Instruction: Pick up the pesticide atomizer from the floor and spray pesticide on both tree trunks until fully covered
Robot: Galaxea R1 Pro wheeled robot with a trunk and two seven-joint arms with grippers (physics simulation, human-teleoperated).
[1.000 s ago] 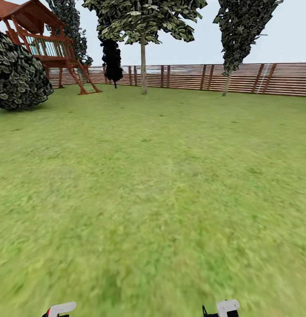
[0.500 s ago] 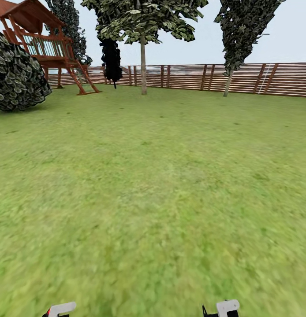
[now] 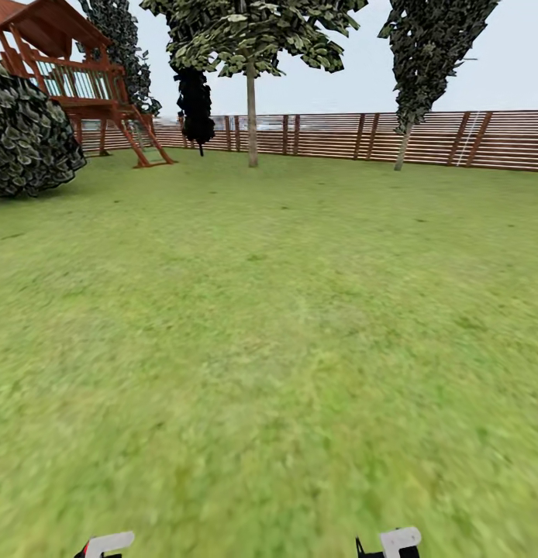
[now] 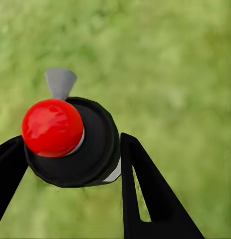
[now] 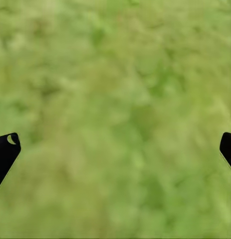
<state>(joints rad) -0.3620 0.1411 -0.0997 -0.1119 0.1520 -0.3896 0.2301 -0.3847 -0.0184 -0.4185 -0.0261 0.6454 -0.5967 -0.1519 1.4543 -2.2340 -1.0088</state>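
even, shadowless daylight under a pale flat sky [image 3: 501, 70], with no clear direction to it. the grass [image 3: 284, 325] is bright and evenly lit, its texture smeared and soft toward the near edge of the head view. the fence [image 3: 424, 139] and trees [image 3: 253, 46] look sharper but blocky. in both wrist views the grass is a blurred green wash. the red ball [image 4: 52, 127] carries a faint soft highlight, no hard glare.
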